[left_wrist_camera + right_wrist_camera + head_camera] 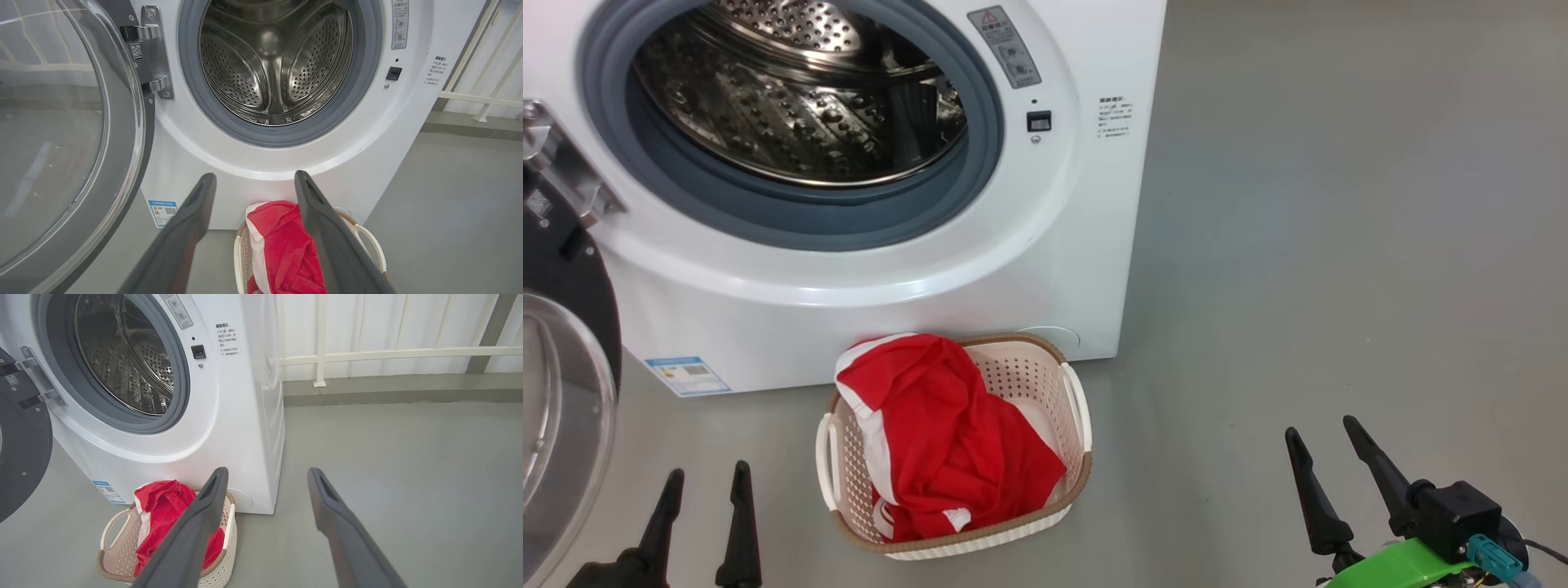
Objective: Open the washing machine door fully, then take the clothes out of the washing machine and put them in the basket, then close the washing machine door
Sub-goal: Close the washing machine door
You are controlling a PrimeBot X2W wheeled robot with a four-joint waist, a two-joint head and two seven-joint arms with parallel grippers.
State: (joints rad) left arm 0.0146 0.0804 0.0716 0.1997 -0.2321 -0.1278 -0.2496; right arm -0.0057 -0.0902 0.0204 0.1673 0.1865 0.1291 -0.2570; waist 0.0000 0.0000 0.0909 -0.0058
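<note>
Your left gripper point(708, 469) and right gripper point(1320, 426) sit spread wide, holding nothing. The clothes point(947, 433), perhaps a single garment, fill the basket point(1023, 377); the washing machine door point(568, 286) stands open.

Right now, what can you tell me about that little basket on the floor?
The basket is a cream-white, plastic-looking tub, a rounded rectangle with rows of small holes in its walls, a brown woven-look band round the rim and a white loop handle on each side. It stands upright on the grey floor, close before the washing machine; whether they touch I cannot tell. A red garment with white trim lies bunched inside, spilling over the far left rim.
</note>
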